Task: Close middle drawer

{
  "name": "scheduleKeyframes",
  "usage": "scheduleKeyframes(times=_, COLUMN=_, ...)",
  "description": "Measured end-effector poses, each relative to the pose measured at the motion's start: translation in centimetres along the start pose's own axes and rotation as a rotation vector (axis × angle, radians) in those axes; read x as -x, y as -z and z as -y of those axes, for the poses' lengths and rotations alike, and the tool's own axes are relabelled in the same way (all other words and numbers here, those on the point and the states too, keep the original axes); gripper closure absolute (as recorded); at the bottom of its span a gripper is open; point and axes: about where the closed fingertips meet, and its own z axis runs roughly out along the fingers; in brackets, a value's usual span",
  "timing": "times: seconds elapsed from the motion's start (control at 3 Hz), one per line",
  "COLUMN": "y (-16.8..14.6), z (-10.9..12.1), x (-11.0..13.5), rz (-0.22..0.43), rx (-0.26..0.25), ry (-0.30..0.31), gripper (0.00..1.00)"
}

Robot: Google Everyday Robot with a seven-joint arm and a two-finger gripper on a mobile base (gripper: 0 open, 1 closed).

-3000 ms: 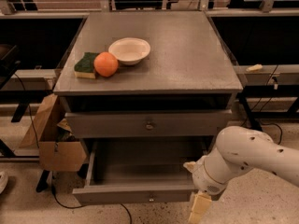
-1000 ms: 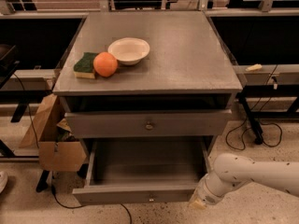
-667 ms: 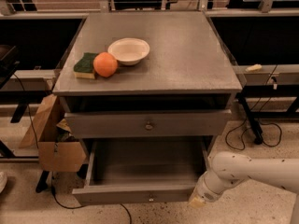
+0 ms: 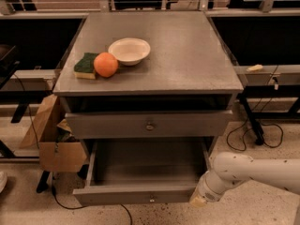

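Observation:
The middle drawer (image 4: 136, 195) is pulled far out below the taller upper drawer (image 4: 117, 124), which is shut. Its grey front faces me near the floor, with a small round knob (image 4: 151, 199) at its centre, and its inside looks empty. My gripper (image 4: 198, 201) is at the end of the white arm (image 4: 253, 170) that comes in from the right. It sits low, right at the right end of the open drawer's front. The lowest drawer is out of view.
An orange (image 4: 106, 64), a green sponge (image 4: 85, 64) and a white bowl (image 4: 129, 50) sit on the cabinet top (image 4: 187, 55). A cardboard box (image 4: 56, 153) stands at the cabinet's left. Cables (image 4: 243, 135) lie on the floor at the right.
My arm has dropped lower and stretched out flatter over the last seconds. The gripper stays at the drawer's front right corner. The drawer is as far out as before.

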Motion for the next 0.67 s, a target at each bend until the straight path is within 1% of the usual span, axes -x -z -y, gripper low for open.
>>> scheduleKeyframes(times=0.33, y=0.89, z=1.3, x=1.41, rz=0.005, rx=-0.047, ry=0.006, gripper=0.21)
scheduleKeyframes(times=0.67, y=0.95, z=0.87, x=1.2, rz=0.006, rx=-0.05, ry=0.007, gripper=0.0)
